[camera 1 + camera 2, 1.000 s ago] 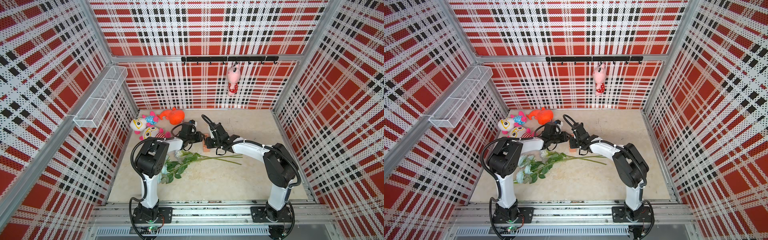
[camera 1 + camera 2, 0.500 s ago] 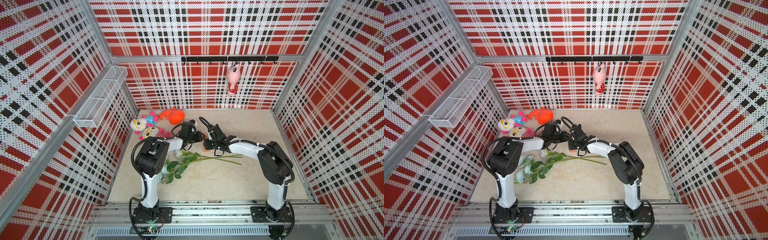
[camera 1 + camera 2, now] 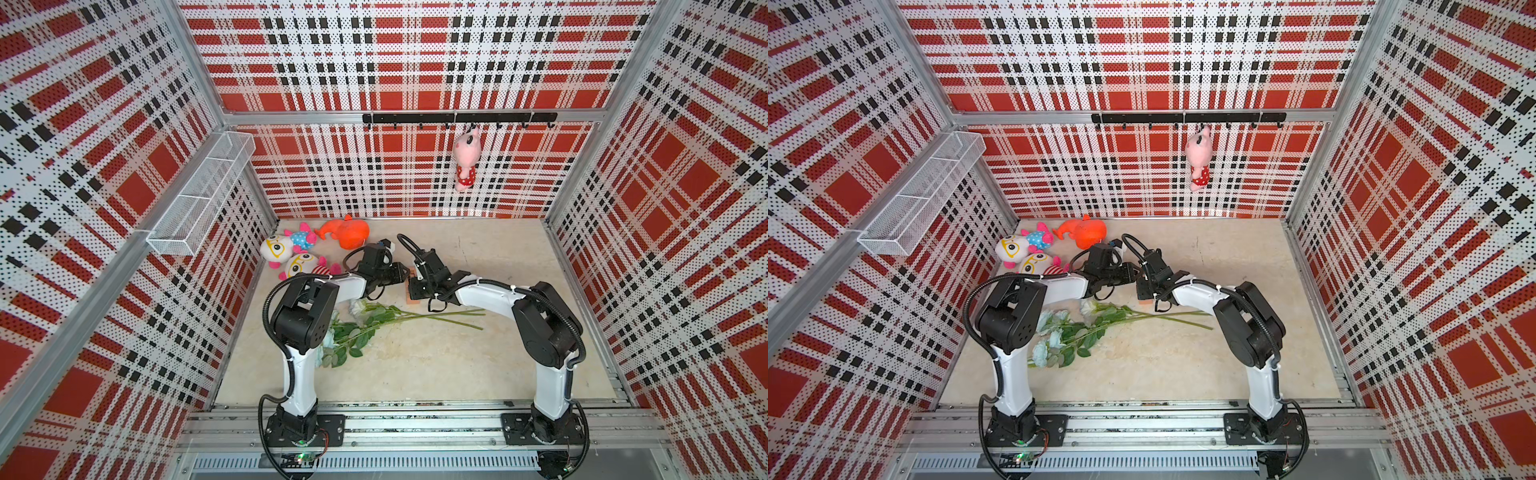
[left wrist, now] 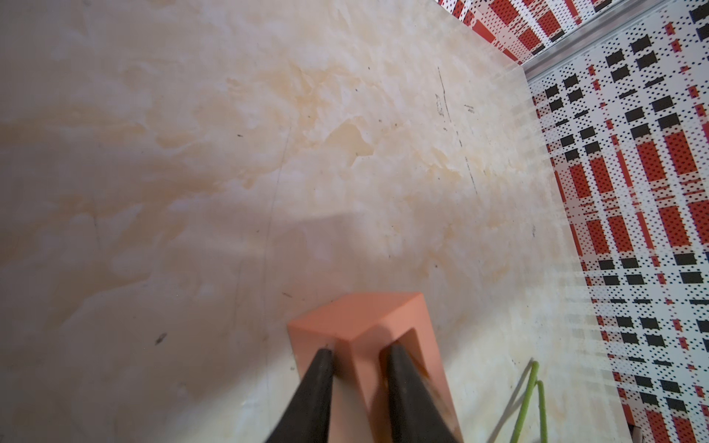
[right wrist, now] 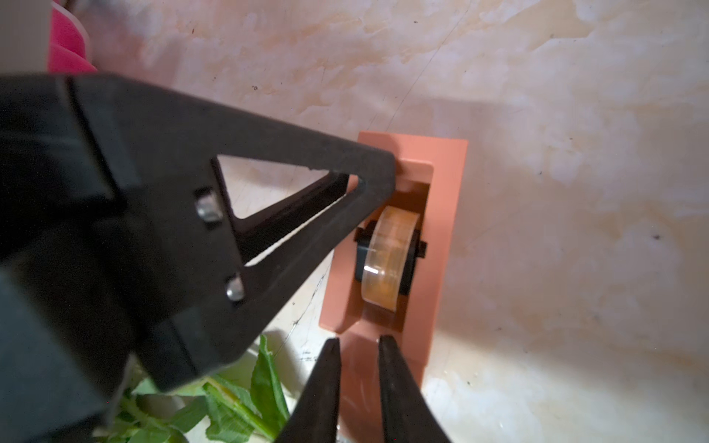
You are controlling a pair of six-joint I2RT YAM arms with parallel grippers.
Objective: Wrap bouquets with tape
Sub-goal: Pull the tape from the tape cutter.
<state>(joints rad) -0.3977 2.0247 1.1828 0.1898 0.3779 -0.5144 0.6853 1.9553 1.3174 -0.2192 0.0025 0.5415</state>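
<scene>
**Step in hand: drawing a strip of tape.** The left gripper pinches a side wall at one end of the tape dispenser, steadying it on the table, left of centre. The right gripper stands narrow at the opposite end, just past the roll of tape. Whether it has caught the loose end cannot be told. The bouquet lies untaped nearby, nearer the front edge, with its flowers toward the left edge. The next move probably calls for a firm pinch, then a steady pull toward the stems.
</scene>
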